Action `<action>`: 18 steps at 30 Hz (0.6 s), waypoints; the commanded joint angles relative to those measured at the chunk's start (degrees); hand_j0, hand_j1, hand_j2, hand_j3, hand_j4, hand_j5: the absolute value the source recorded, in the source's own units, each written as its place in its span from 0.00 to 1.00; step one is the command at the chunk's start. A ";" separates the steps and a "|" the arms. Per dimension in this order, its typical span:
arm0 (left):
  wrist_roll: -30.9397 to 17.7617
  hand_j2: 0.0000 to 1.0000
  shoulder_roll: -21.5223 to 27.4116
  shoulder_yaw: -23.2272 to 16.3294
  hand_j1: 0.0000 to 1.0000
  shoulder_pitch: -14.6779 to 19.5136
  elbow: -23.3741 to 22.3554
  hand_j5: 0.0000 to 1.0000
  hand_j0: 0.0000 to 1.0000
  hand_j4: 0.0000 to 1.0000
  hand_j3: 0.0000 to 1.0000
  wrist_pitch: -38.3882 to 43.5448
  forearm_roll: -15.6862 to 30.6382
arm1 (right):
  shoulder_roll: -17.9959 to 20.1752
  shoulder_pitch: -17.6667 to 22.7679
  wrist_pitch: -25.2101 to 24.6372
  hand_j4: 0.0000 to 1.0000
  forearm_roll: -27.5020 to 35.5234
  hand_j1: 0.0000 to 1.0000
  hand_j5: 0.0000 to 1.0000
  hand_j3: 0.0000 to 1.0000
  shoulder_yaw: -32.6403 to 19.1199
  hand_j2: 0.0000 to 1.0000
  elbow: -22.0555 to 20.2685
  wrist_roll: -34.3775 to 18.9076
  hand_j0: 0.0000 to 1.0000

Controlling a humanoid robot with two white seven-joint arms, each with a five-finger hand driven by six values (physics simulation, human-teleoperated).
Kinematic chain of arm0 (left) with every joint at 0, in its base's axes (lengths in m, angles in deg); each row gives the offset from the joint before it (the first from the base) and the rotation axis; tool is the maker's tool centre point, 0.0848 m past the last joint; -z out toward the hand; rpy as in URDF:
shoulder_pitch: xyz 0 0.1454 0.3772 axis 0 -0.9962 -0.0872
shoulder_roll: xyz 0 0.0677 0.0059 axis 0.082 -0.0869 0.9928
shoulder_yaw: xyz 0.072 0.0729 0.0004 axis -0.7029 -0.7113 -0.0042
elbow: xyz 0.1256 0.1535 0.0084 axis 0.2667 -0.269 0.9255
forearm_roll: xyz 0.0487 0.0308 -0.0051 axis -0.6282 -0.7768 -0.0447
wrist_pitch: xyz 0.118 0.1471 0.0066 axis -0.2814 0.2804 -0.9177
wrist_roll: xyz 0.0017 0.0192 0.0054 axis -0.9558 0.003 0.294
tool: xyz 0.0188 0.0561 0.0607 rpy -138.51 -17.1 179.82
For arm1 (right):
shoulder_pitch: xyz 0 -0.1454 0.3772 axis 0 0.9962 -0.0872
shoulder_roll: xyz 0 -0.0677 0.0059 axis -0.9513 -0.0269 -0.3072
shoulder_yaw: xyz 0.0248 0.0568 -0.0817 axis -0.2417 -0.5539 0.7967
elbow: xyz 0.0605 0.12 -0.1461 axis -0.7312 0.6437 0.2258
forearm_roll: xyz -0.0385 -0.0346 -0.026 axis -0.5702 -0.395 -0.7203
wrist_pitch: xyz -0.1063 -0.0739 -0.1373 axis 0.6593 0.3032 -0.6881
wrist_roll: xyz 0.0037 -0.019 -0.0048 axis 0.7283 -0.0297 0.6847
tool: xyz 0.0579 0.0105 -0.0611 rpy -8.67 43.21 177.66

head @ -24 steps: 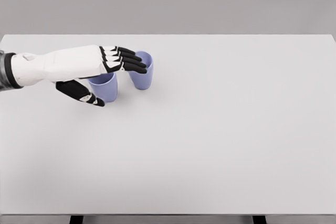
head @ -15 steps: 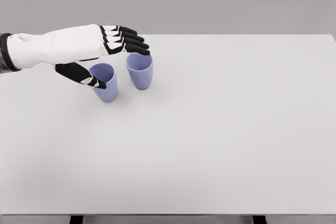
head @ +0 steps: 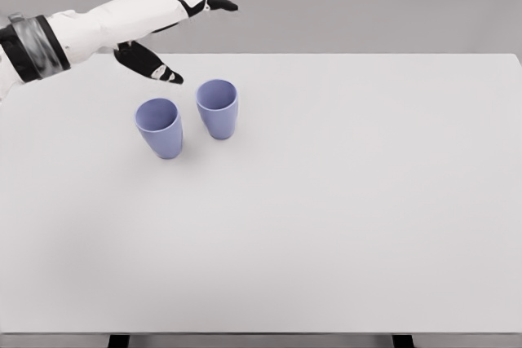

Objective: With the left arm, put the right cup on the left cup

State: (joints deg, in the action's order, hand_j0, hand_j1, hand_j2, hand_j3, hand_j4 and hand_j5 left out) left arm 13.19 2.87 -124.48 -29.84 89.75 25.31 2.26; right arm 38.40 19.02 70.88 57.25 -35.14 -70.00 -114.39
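Note:
Two lavender cups stand upright on the white table (head: 342, 201), side by side and a little apart: the left cup (head: 160, 128) and the right cup (head: 218, 108). My left hand (head: 189, 32) hovers high above and behind them, fingers (head: 208, 0) stretched out flat and thumb (head: 148, 63) hanging down, holding nothing. It touches neither cup. The right arm does not show.
The table's far edge runs just behind the cups. Two dark table legs (head: 119, 341) peek out at the bottom edge.
My left hand has risen from cup height to well above both cups. The cups have not moved.

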 commanded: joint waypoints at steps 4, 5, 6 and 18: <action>-1.12 1.00 -5.22 -4.61 1.00 0.26 -5.20 1.00 1.00 1.00 1.00 4.42 0.65 | 0.00 0.00 0.05 1.00 -0.08 1.00 1.00 1.00 0.01 1.00 0.02 -0.03 1.00; -2.35 1.00 -5.31 -5.49 1.00 0.26 -4.41 1.00 1.00 1.00 1.00 4.42 0.65 | 0.00 0.00 0.05 1.00 -0.08 1.00 1.00 1.00 0.01 1.00 0.02 -0.03 1.00; -2.97 1.00 -5.31 -6.90 1.00 0.26 -3.18 1.00 1.00 1.00 1.00 4.50 0.30 | 0.00 0.00 0.05 1.00 -0.08 1.00 1.00 1.00 0.01 1.00 0.02 -0.03 1.00; -12.20 1.00 -10.05 -6.55 1.00 1.32 -5.99 1.00 1.00 1.00 1.00 6.44 -0.14 | 0.00 0.00 0.05 1.00 -0.08 1.00 1.00 1.00 0.01 1.00 0.02 -0.03 1.00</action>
State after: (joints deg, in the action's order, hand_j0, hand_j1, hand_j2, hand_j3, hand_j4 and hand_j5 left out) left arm 1.35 -5.84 -131.00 -27.99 85.17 31.68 2.18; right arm 38.40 19.02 70.87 57.25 -35.15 -69.99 -114.39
